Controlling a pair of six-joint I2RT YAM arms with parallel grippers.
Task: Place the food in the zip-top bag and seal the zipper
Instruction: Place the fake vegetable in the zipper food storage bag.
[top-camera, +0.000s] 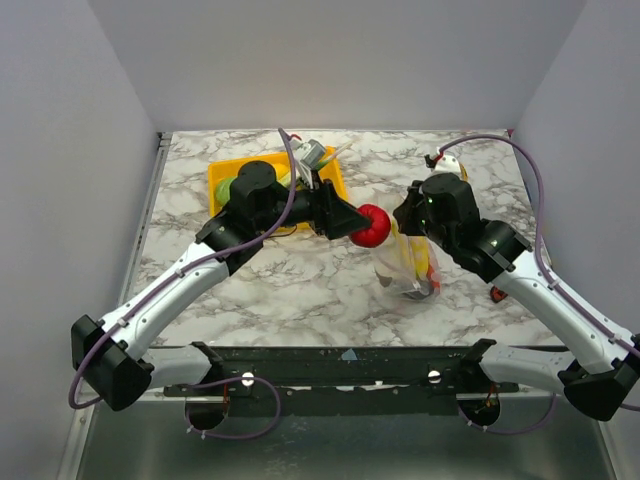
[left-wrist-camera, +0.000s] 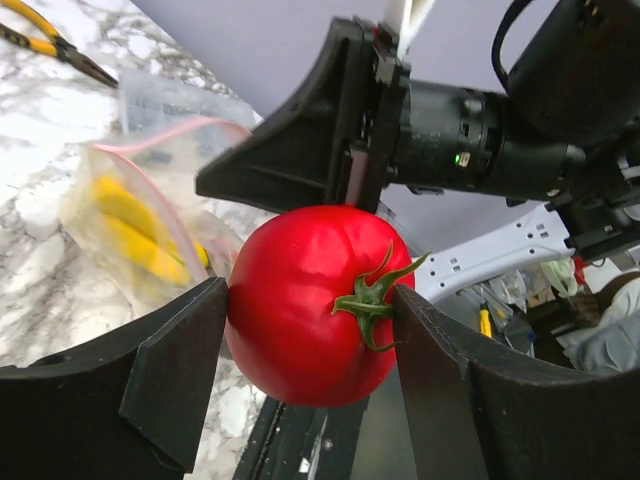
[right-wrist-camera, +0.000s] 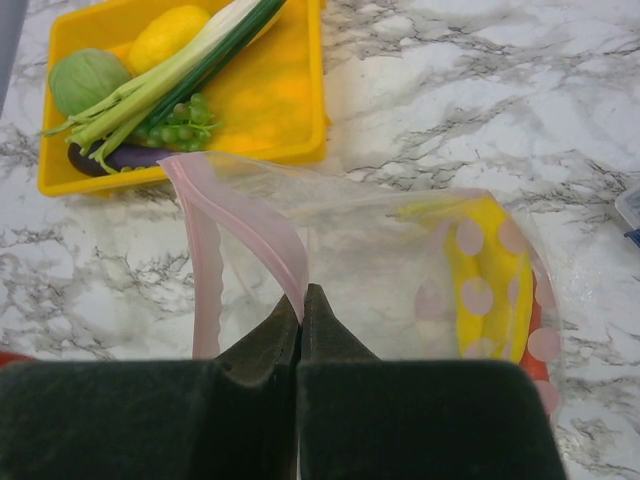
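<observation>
Left pincer (left-wrist-camera: 308, 312) grips red fruit (left-wrist-camera: 290, 270); right pincer (right-wrist-camera: 301, 312) seemingly pinches the zipper (right-wrist-camera: 243, 216).

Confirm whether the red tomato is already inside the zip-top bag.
No, the left wrist view shows the red tomato clamped in the left tool, in the air outside the zip-top bag.

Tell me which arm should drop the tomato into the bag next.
Left. The left gripper clamps the red tomato beside the zip-top bag. The right gripper is shut on the bag's pink zipper, holding the mouth up, so it is not free.
</observation>
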